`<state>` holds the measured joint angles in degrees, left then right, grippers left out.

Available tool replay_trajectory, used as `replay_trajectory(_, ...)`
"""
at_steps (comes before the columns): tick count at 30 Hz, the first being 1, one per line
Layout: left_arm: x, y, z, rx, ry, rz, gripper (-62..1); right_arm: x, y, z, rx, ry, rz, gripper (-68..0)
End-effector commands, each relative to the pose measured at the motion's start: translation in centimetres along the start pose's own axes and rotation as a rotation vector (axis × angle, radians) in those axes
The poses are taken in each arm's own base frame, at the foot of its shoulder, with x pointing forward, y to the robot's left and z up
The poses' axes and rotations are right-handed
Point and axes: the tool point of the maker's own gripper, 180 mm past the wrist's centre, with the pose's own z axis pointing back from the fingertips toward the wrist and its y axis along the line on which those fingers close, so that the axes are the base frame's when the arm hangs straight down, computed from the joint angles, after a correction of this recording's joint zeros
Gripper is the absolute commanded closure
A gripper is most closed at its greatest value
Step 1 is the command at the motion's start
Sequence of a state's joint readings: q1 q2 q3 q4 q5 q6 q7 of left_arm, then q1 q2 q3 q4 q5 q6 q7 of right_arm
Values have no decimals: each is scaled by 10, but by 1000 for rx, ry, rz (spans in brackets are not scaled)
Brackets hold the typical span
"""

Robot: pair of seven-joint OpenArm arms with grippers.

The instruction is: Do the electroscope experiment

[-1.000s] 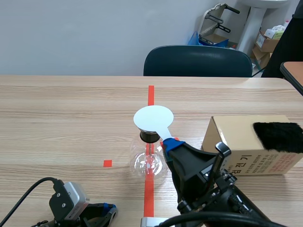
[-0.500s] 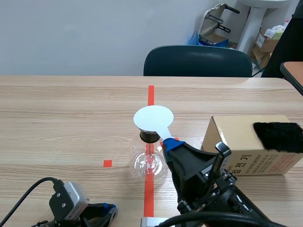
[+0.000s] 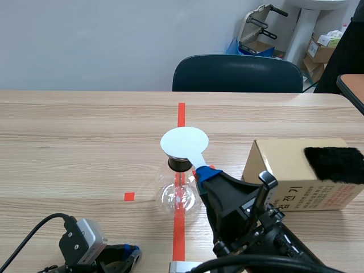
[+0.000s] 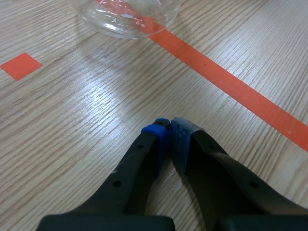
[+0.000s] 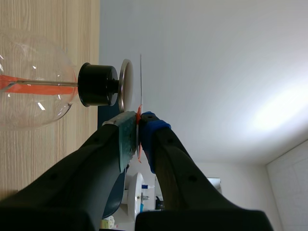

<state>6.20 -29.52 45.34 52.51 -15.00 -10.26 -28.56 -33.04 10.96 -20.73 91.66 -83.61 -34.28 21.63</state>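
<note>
The electroscope is a clear glass flask (image 3: 178, 197) with a black stopper (image 3: 180, 165), standing on the orange tape line at mid-table. A round white paddle (image 3: 183, 143) lies flat just over its top, and my right gripper (image 3: 202, 173) is shut on the paddle's handle. In the right wrist view the paddle (image 5: 141, 82) shows edge-on, pinched in the right gripper (image 5: 139, 130), close beside the metal cap plate (image 5: 126, 84) above the stopper (image 5: 97, 84). My left gripper (image 4: 169, 129) rests shut on nothing, low over the table, short of the flask (image 4: 127, 17).
A cardboard box (image 3: 290, 170) with a black fur piece (image 3: 334, 164) on top stands right of the flask. A dark chair (image 3: 238, 74) is behind the far table edge. A small orange square mark (image 3: 129, 196) lies left of the flask.
</note>
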Motion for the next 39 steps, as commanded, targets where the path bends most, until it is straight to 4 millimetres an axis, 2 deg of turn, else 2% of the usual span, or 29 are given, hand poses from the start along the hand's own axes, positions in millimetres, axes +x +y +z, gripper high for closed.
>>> replay_trajectory(1,-32,-29,10,-59,108,35,-36,-4,-7,-3,-26,1,19,-15)
replay_trajectory(30,-32,-29,10,-59,108,35,-36,-4,-7,-3,-26,3,19,-15)
replay_trajectory(34,-32,-29,10,-59,108,35,-36,-11,-7,-3,-26,43,19,-15)
replay_trajectory(39,-32,-29,10,-59,107,34,-36,-32,-7,-1,-27,158,17,-15)
